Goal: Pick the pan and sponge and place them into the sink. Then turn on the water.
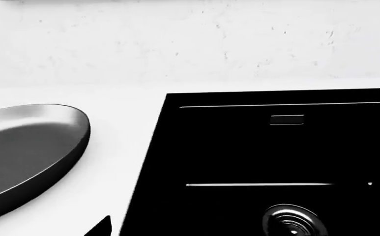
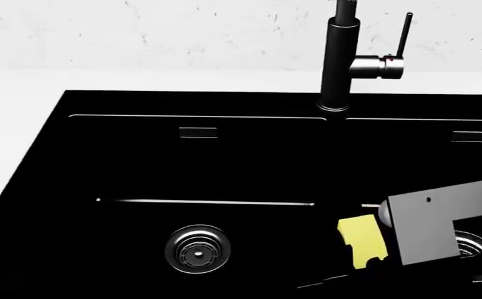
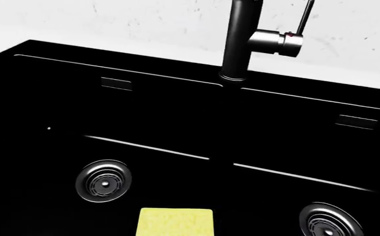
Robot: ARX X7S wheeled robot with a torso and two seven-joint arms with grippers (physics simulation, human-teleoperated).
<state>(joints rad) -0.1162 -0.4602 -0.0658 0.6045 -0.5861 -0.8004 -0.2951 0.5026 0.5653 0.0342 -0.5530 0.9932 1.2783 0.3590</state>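
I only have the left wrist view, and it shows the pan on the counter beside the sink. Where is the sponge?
Observer: The head view shows the sponge tilted over the sink, right beside the right arm's grey bracket. I cannot tell whether it is gripped.
Operator: Which basin is it over?
Observer: It is close to the dividing ridge. In the right wrist view the sponge sits between the left drain and the right drain.
Operator: Is the water on?
Observer: No water is visible. The faucet stands behind the ridge, and its thin lever points up.
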